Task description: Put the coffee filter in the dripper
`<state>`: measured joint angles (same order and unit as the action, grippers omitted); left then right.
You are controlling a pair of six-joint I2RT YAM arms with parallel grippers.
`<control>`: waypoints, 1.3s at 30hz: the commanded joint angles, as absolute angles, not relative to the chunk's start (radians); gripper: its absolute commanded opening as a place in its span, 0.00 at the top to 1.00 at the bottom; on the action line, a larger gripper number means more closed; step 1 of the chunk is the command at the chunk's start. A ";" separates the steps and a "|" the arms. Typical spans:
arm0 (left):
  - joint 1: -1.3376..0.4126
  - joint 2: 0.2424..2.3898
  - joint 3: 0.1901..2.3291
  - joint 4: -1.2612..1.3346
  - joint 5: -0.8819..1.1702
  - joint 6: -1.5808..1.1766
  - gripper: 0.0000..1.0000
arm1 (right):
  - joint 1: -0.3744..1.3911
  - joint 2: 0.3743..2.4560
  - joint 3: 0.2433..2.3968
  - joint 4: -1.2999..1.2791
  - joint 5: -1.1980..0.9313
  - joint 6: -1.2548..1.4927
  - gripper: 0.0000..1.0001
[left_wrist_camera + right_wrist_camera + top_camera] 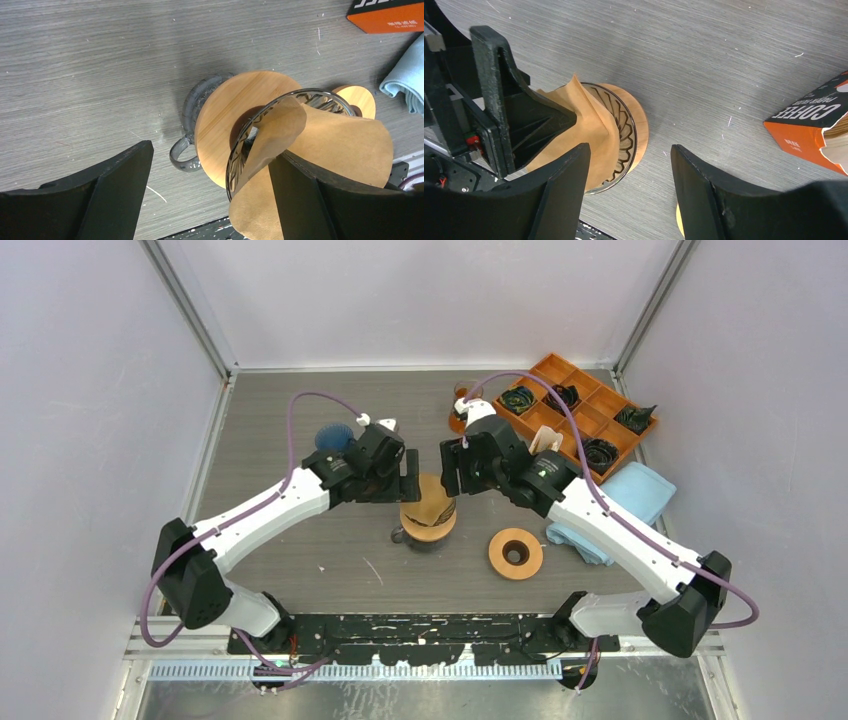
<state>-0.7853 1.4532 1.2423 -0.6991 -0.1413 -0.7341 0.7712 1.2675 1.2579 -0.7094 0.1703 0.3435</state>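
The dripper [424,527] is a glass cone with a black wire pattern on a round wooden base [225,115], standing on a glass mug [182,155]. The brown paper coffee filter [433,504] sits crumpled in the cone, folded over its rim [340,145] [591,125]. My left gripper [404,483] [210,152] is open and straddles the dripper's left rim; one of its fingers [310,200] rests against the filter. My right gripper [452,476] [629,147] is open and empty, just above the dripper's right side.
A second wooden ring [515,552] lies to the dripper's right. An orange coffee filter box [814,125] [385,15], a light blue cloth [625,500] and an orange compartment tray [580,405] are at the back right. A blue round object [333,435] lies behind the left arm.
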 commanded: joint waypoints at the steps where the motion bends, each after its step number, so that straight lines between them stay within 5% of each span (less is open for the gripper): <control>1: -0.781 1.388 1.230 -0.656 -0.102 -0.739 0.13 | 0.769 1.219 1.250 -0.652 0.165 0.341 0.33; 39: -0.781 1.448 1.202 -0.688 -0.103 -0.723 0.13 | 0.770 1.364 1.113 -0.577 0.160 0.324 0.31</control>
<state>-0.7849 1.4494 1.2049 -0.7078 -0.1078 -0.7288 0.7708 1.3624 1.1118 -0.6361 0.1478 0.3374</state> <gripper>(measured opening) 0.865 0.691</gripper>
